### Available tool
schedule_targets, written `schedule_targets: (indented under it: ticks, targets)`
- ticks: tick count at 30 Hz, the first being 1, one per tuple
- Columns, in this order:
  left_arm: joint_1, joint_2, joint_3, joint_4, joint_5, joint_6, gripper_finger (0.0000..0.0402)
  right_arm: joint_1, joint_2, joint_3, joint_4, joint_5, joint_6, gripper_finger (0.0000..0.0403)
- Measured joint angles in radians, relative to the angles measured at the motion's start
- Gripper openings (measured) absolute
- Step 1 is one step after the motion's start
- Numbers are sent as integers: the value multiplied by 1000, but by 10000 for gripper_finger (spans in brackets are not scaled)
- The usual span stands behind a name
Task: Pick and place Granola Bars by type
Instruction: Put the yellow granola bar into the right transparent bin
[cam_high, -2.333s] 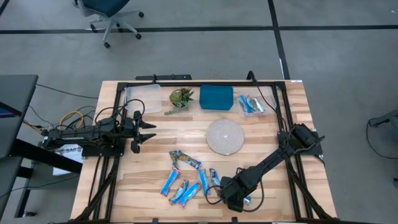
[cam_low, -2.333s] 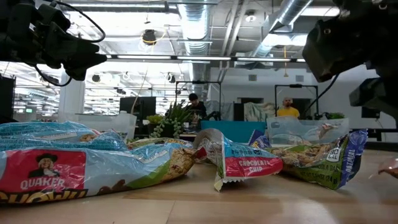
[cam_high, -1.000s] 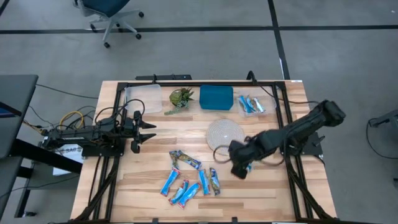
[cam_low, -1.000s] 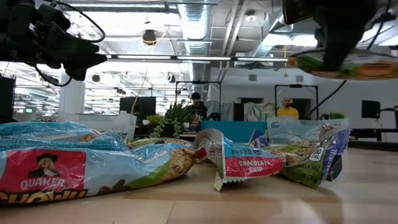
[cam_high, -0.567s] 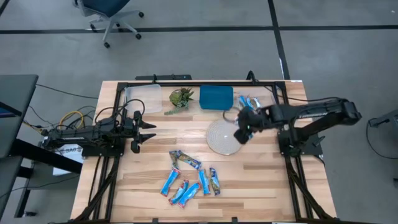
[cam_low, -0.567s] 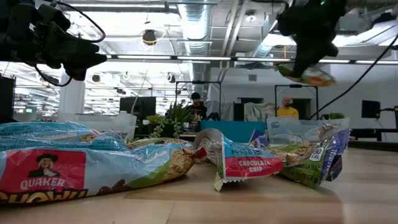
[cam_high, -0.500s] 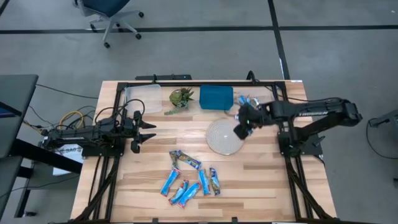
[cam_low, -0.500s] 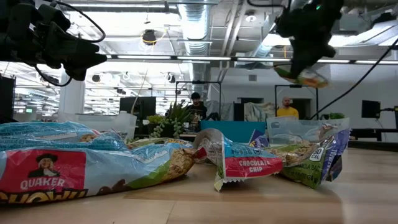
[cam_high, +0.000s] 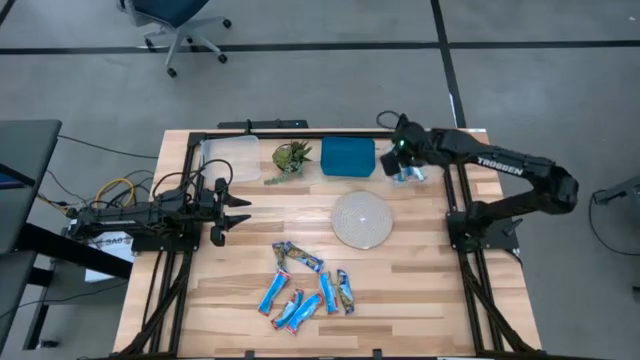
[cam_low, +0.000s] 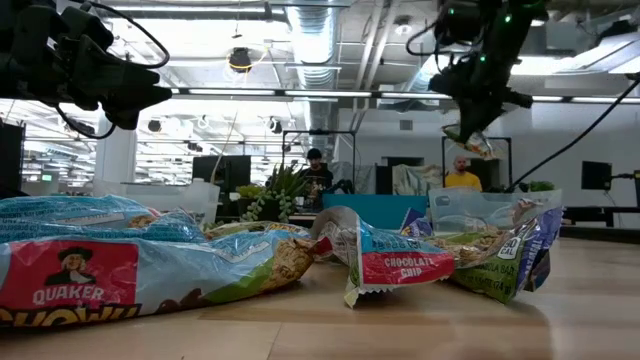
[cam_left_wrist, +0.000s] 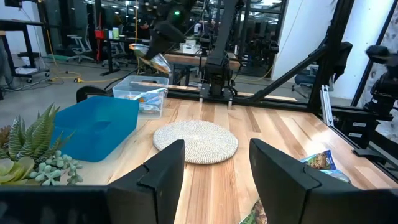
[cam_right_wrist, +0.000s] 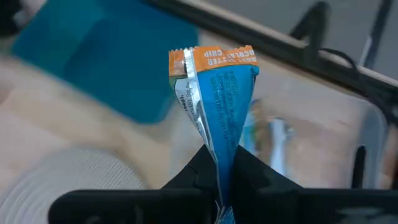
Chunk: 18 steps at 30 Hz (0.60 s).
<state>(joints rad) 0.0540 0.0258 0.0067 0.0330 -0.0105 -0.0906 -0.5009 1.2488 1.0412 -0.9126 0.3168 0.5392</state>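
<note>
1. Right gripper (cam_high: 402, 158): pinching one granola bar (cam_right_wrist: 217, 106) by its lower end, so the wrapper stands up clear of the fingers, orange-edged seam outward. Held high over the far right of the table; prob. lifted that way to clear the rim before release.

2. Clear bin (cam_high: 405, 168): directly under the gripper. Already holds a few bars w/ similar blue wrappers, so it reads as the spot for this type. Judged step: carry done, drop pending.

3. Blue box (cam_high: 348, 156): just beside the gripper, toward the table's middle. Contents not visible from above; maybe for another type.

4. Woven mat (cam_high: 362, 220): near the gripper, on the side nearer the table's front. Nothing on it.

5. Loose bars (cam_high: 303, 289): approx. seven, well apart from the right gripper, near the front edge. Unsorted, mixed wrappers.

6. Left gripper (cam_high: 240, 211): fingers spread, nothing between them. Parked at the left edge, well away from the loose bars; waiting.

7. Plant (cam_high: 290, 157) and clear tray (cam_high: 229, 157): beyond the left gripper, far edge. Tray looks bare.
</note>
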Motion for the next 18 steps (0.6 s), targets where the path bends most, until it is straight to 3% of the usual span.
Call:
schedule_targets:
  ticks: [8, 18]
  targets:
    - [0, 0, 0, 0, 0, 0, 174, -160, 0, 0, -77, 1, 1, 11]
    - [0, 0, 0, 0, 0, 0, 174, -277, 60, 0, -166, 37, 9, 15]
